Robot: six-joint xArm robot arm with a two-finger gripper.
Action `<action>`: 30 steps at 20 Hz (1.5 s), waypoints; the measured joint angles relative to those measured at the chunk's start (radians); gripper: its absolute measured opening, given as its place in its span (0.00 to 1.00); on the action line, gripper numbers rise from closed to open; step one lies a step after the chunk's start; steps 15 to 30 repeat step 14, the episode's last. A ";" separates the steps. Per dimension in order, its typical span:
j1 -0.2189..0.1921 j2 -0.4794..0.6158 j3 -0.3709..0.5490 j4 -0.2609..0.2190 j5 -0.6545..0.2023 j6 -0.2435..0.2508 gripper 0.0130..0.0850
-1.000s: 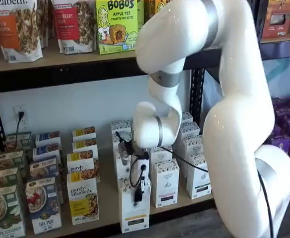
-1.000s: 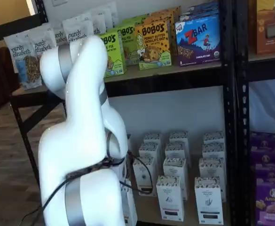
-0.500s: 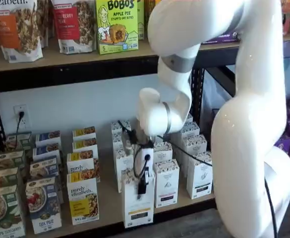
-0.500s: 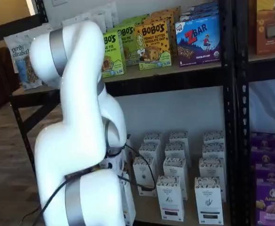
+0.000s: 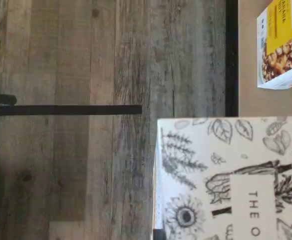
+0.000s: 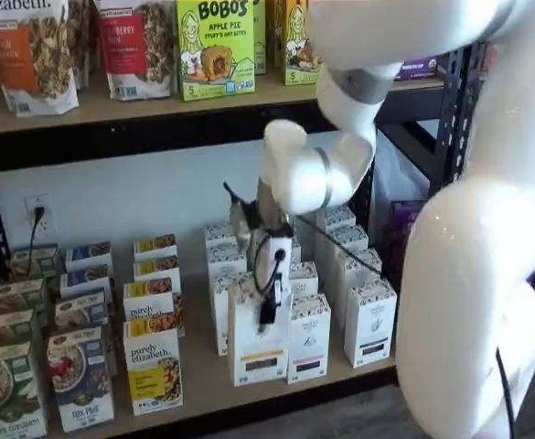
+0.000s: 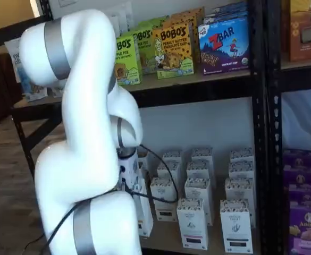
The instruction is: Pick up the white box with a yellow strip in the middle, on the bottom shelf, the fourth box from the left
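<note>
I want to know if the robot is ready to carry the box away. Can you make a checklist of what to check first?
1. Claw shut on the white box: ok. The black fingers sit against its front near the top.
2. Right box, dull yellow strip across the front: ok in a shelf view.
3. Box lifted off the bottom shelf: cannot tell. It looks raised above its neighbours, but its underside is not clearly shown.
4. Box upright: ok, no clear tilt shows.
5. Neighbouring black-strip carton undisturbed: ok, it stands upright beside the box.
6. Cable clear of the cartons: cannot tell, it hangs close in front of them.
</note>
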 joint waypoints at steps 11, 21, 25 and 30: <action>-0.021 -0.175 -0.021 -0.074 0.213 0.060 0.44; -0.021 -0.212 -0.030 -0.064 0.265 0.055 0.44; -0.021 -0.212 -0.030 -0.064 0.265 0.055 0.44; -0.021 -0.212 -0.030 -0.064 0.265 0.055 0.44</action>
